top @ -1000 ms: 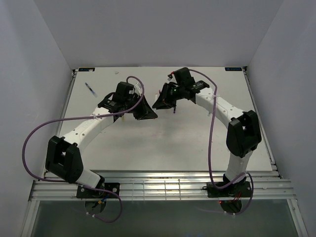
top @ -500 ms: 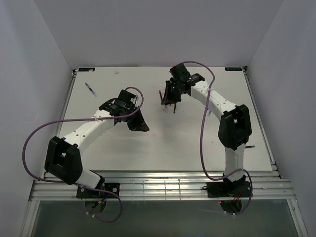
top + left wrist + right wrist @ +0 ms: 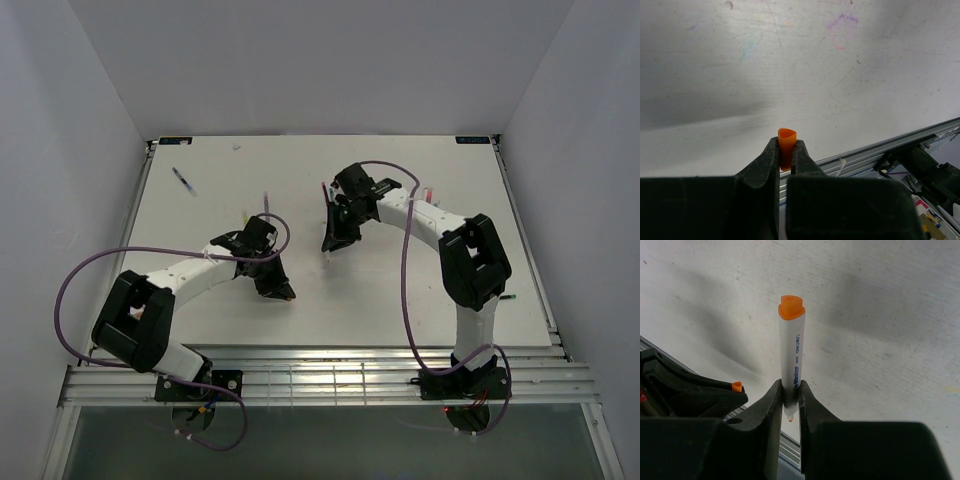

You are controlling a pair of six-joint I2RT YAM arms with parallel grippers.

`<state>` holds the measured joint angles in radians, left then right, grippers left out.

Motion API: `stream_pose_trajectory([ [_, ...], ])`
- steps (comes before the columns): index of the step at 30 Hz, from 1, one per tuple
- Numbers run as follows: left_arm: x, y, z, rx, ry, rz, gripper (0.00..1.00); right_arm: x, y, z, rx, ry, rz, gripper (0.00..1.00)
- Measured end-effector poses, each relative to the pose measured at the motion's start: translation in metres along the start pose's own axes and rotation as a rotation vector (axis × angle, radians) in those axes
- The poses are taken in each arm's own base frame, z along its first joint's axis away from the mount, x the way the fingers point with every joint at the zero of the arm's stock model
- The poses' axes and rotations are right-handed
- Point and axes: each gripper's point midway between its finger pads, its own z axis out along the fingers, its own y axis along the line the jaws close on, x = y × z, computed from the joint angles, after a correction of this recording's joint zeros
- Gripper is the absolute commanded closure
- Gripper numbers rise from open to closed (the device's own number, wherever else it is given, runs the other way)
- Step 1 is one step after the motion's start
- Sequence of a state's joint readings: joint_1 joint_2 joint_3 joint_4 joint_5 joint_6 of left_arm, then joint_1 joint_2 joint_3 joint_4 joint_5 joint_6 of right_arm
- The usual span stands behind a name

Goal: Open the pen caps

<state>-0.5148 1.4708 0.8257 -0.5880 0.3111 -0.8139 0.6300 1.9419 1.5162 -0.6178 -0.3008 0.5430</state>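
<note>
In the left wrist view we see the left gripper [image 3: 785,159] closed hard on an orange cap [image 3: 786,145] just below the middle of the frame. Its two fingers [image 3: 765,165] pinch the lower half of the cap, and the open mouth sticks out past their tips, squeezed a little out of round. Above the cap lies the pale table [image 3: 790,60], marked with faint scribbles, and a metal rail [image 3: 880,147] crosses the lower right corner. In the right wrist view we find the right gripper [image 3: 790,402] clamped just as tightly on a pen [image 3: 791,355]. It has a white barrel with blue print that runs up the centre of the frame to an orange end, and its small orange tip shows between the fingers below the grip. At the lower left of that same view the cap shows as a small orange spot at the tip of the other gripper, apart from the pen. From the top camera we see the left gripper [image 3: 278,288] low and left of centre and the right gripper [image 3: 328,243] near the middle, the two only a short way apart. A loose pen [image 3: 183,181] lies in the upper left of the table.
</note>
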Motion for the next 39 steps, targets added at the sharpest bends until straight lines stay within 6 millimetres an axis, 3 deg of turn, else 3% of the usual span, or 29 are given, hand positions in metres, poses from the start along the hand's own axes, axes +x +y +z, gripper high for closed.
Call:
stream_pose_trajectory([
  [9, 0.006, -0.019, 0.014, 0.059, -0.001, 0.036, 1.0, 0.008, 0.006, 0.036, -0.007, 0.059, 0.005, 0.92],
  [15, 0.015, -0.018, 0.033, 0.066, 0.052, 0.025, 0.98, 0.017, 0.002, 0.051, 0.012, 0.095, 0.005, 0.92],
  [32, 0.018, -0.019, 0.046, 0.09, 0.091, 0.012, 0.57, 0.028, 0.005, 0.06, 0.017, 0.118, -0.005, 0.85],
  [39, 0.021, -0.025, 0.046, 0.134, 0.103, 0.004, 0.51, 0.042, -0.002, 0.068, 0.029, 0.157, 0.018, 0.81],
])
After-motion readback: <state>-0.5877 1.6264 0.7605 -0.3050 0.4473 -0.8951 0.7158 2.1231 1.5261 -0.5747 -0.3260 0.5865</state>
